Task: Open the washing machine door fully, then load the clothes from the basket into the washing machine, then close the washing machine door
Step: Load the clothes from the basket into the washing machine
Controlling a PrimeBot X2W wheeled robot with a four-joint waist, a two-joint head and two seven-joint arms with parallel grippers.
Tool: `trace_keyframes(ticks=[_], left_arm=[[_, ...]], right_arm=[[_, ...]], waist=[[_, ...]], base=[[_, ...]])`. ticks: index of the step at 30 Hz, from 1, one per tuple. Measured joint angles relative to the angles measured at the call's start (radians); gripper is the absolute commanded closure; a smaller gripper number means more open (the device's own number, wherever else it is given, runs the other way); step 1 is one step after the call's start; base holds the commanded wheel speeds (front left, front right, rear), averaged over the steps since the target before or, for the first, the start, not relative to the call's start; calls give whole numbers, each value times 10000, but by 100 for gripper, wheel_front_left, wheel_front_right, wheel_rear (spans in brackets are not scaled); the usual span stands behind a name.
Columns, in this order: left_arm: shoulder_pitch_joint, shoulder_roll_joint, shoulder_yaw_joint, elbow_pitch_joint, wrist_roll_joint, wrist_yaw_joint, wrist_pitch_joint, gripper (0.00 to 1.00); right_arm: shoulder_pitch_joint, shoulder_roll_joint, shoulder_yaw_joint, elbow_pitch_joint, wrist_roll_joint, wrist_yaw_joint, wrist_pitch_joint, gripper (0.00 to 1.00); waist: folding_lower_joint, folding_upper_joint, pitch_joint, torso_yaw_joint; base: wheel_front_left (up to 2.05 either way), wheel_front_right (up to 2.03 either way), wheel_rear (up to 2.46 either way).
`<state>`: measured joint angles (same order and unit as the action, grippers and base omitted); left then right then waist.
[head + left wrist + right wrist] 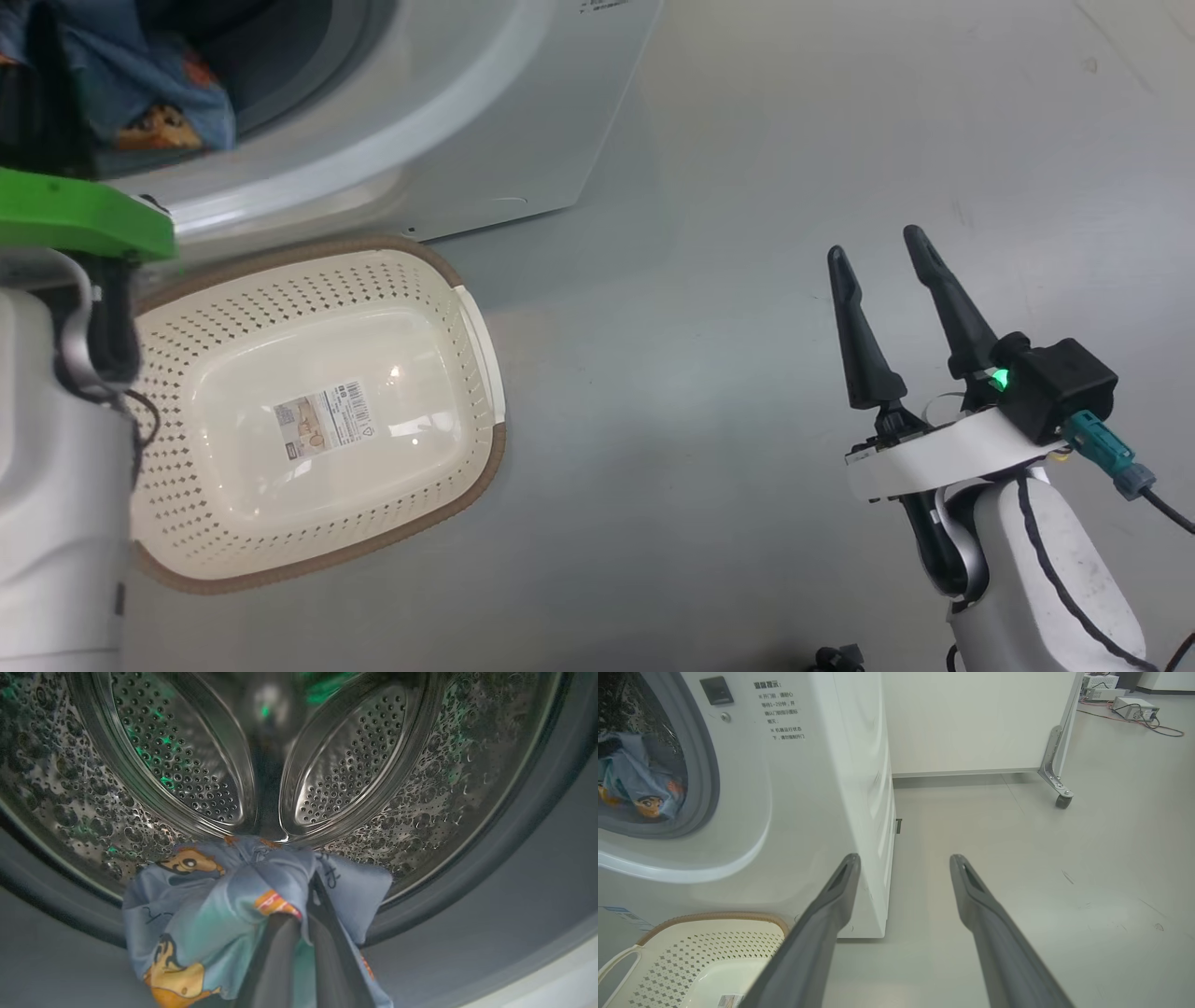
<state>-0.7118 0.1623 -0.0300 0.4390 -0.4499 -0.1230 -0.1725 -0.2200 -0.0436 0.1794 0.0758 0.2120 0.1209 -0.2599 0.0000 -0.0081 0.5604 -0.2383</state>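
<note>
Light-blue soft garment with orange-brown cartoon prints hangs at the mouth of the big white front-loading washer, over its grey rubber gasket, short of the perforated steel drum. Left hand clenched on a bunched fold. Risk: if released here, the hem could trail over the gasket and foul the door, or snag the fingers on withdrawal. Right hand spread, empty, right of the washer. Cream perforated plastic basket in front of the washer looks empty.

One washing machine, one basket, one clothes bundle, two tools.
</note>
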Motion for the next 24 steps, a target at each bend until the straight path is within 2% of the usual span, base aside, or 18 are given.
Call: trace_keyframes(ticks=[3,7,17,24], left_arm=[[-386,445,113,127,104,0,314,100],[-816,679,153,445,314,15,698,100],[-1781,1501,418,1747,606,585,1889,100],[-2744,2008,458,2136,821,809,2416,100]], right_arm=[[37,2,268,44,151,2,0,0],[51,-2,441,73,284,2,0,0],[391,6,988,107,685,2,0,0],[495,19,1235,44,800,0,0,0]], waist=[[0,0,-62,-149],[0,0,-99,-354],[0,0,-22,-1305],[0,0,348,-1877]], base=[[0,0,0],[0,0,0],[0,0,0],[0,0,0]])
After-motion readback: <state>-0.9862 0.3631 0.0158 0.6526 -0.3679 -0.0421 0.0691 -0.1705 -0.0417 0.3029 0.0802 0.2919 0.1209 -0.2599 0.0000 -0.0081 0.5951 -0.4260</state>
